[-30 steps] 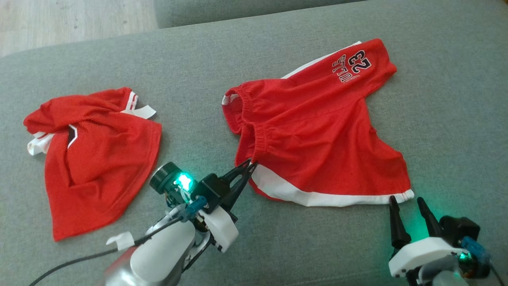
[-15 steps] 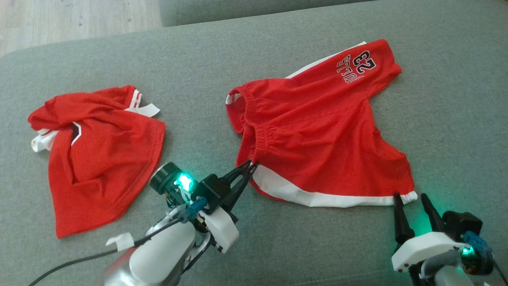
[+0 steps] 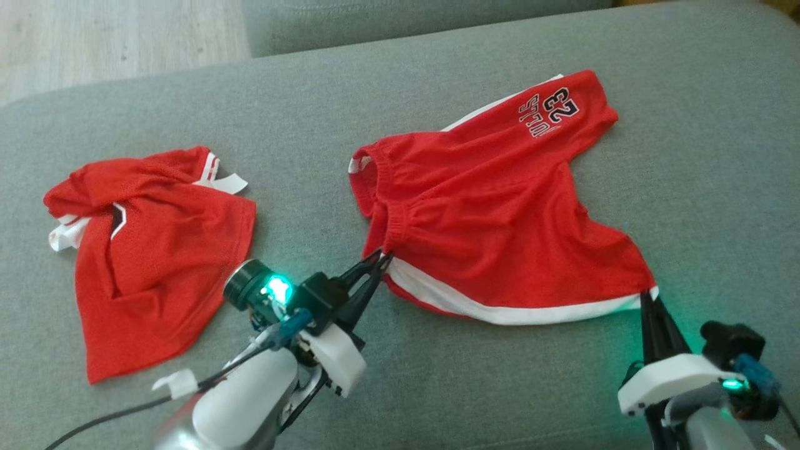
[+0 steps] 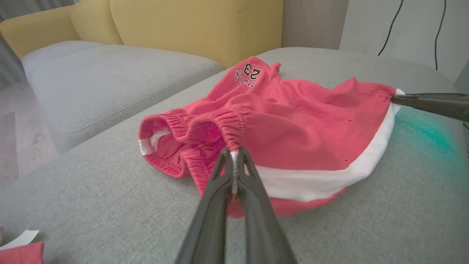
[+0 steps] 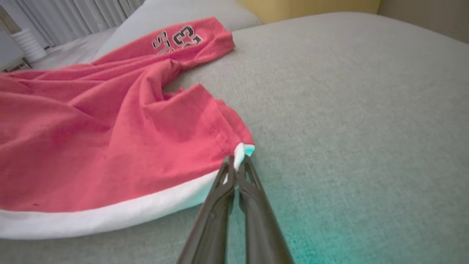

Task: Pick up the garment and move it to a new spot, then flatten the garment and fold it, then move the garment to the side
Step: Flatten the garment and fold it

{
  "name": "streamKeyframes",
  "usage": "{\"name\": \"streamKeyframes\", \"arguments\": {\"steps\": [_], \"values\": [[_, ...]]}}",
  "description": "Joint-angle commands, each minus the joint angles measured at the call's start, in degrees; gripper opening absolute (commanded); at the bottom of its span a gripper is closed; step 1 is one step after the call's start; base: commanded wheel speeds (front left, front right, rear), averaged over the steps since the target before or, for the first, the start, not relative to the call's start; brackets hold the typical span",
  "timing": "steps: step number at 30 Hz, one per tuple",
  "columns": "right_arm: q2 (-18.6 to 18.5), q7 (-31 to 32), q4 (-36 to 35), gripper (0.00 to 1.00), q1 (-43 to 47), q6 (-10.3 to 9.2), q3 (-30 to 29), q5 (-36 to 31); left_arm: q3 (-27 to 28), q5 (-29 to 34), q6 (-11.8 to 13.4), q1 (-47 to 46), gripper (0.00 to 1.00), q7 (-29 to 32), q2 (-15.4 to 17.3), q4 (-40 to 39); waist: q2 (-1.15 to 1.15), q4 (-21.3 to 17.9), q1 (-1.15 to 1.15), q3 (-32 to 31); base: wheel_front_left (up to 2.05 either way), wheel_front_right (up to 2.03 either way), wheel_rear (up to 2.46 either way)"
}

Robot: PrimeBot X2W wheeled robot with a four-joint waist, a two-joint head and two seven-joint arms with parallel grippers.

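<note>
Right gripper (image 3: 650, 301), spread a second ago, now pinches the white hem corner (image 5: 240, 150) of the red shorts (image 3: 494, 212) at lower right; left gripper (image 3: 381, 257) pinches their waistband (image 3: 400, 220).

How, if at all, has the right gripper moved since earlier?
Yes. The right gripper advanced onto the white hem corner of the shorts and shut on it; earlier it stood open just short.

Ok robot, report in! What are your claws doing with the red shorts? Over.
Left gripper shut on red shorts waistband. Right gripper shut on white hem corner. Shorts on grey cushion. Second red garment apart, left side.
</note>
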Motion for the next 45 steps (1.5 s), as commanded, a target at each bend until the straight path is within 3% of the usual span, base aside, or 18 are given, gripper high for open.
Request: {"name": "streamKeyframes", "arguments": {"steps": [1, 10, 17, 28, 38, 45], "values": [[-0.36, -0.81, -2.31, 0.0, -1.72, -0.04, 1.06, 0.42, 2.54, -0.58, 0.39, -1.31, 0.0, -0.67, 1.7, -1.82, 0.0, -0.09, 0.0, -0.44, 0.0, 0.0, 0.0], [-0.53, 2.44, -13.5, 0.0, -5.81, -0.04, 0.52, 3.64, 7.03, -5.48, -1.0, -4.31, 0.0, -0.12, 3.44, -6.12, 0.0, 0.33, 0.0, -2.73, 0.0, 0.0, 0.0], [-3.99, 9.33, -21.0, 0.0, -14.18, -0.04, 0.57, 8.65, 10.18, -7.68, -2.42, -11.48, 0.0, 3.13, 5.28, -8.63, 0.0, 0.43, 0.0, -4.85, 0.0, 0.0, 0.0], [-9.04, 14.06, -24.13, 0.0, -26.0, -0.04, 4.03, 12.43, 13.36, -11.56, -4.06, -20.03, 0.0, 6.46, 5.57, -8.43, 0.0, -0.07, 0.0, -7.92, 0.0, 0.0, 0.0], [-10.79, 19.23, -28.13, 0.0, -22.54, -0.04, 4.92, 12.28, 14.99, -16.36, -3.05, -17.17, 0.0, 10.62, 6.88, -13.64, 0.0, 0.21, 0.0, -7.97, 0.0, 0.0, 0.0], [-11.07, 22.1, -28.83, 0.0, -24.46, -0.04, 5.33, 12.28, 15.92, -17.86, -2.64, -19.39, 0.0, 14.73, 8.44, -14.97, 0.0, -0.12, 0.0, -2.52, 0.0, 0.0, 0.0]]}}
